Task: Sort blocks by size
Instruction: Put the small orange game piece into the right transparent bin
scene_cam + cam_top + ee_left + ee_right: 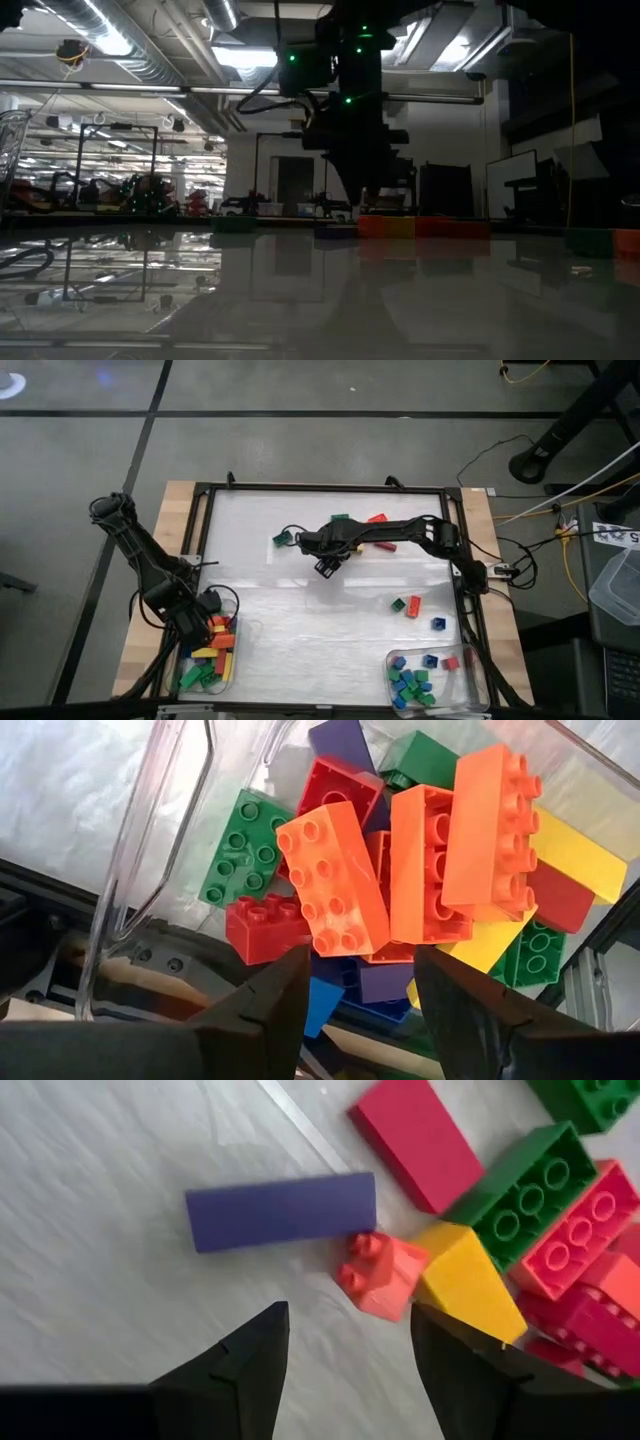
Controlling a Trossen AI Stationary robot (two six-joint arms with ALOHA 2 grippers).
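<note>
left gripper: jaws released, empty, over left tray of long blocks; looks like drop just made.
right gripper: jaws apart, empty, above loose pile mid-tabletop, likely choosing next pick.
right tray: small blocks.

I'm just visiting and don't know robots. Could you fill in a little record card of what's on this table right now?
Left tray: clear tray holding long blocks, orange, red, yellow, green
Right tray: clear tray holding small square blocks, mostly blue and green
Loose blocks: a few near the table's far middle, three more nearer the right tray
Left gripper: over the left tray, fingers apart, empty
Right gripper: mid-table, fingers apart, empty
</note>
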